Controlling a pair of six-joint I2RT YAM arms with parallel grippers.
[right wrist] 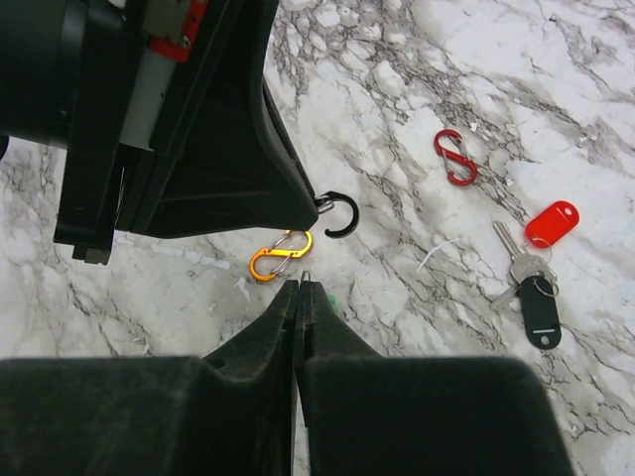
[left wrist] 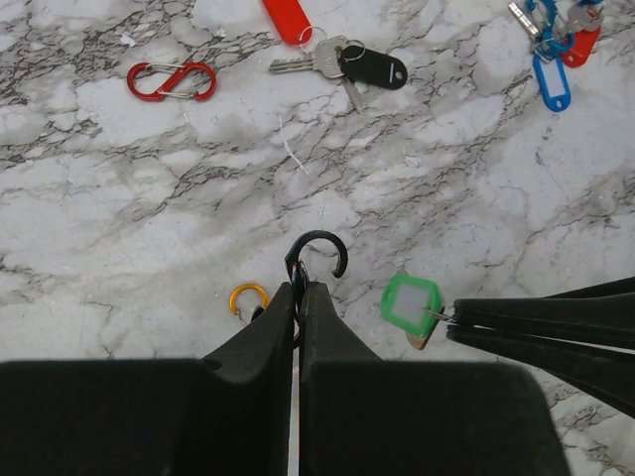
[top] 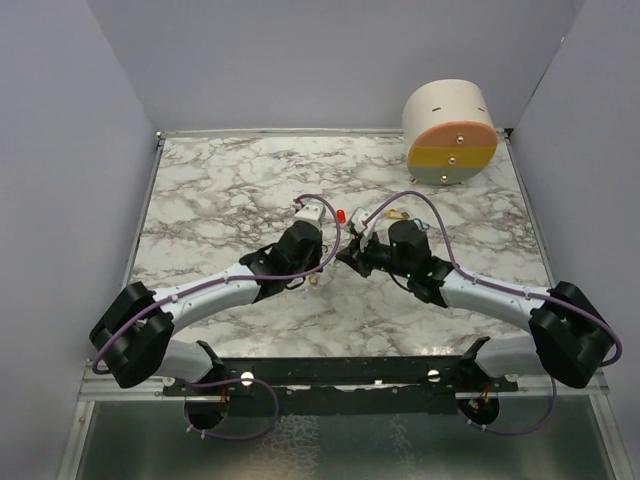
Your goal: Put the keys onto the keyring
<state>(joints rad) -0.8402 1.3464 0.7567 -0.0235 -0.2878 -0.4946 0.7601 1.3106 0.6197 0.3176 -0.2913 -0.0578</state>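
Note:
My left gripper (left wrist: 298, 290) is shut on a black S-shaped clip (left wrist: 319, 250), whose open hook sticks out past the fingertips. My right gripper (right wrist: 301, 286) is shut on a thin wire ring (right wrist: 306, 276) that carries a green key (left wrist: 411, 303) tag. It holds this tag just right of the black hook, a little apart from it. In the right wrist view the green tag is almost hidden under the fingers. In the top view both grippers, left (top: 335, 262) and right (top: 351, 257), meet at the table's middle.
On the marble lie an orange clip (left wrist: 248, 297), a red clip (left wrist: 171, 81), metal keys with red and black tags (left wrist: 337, 59), and a bunch with blue and red tags (left wrist: 556, 45). A round beige drum (top: 450, 133) stands back right.

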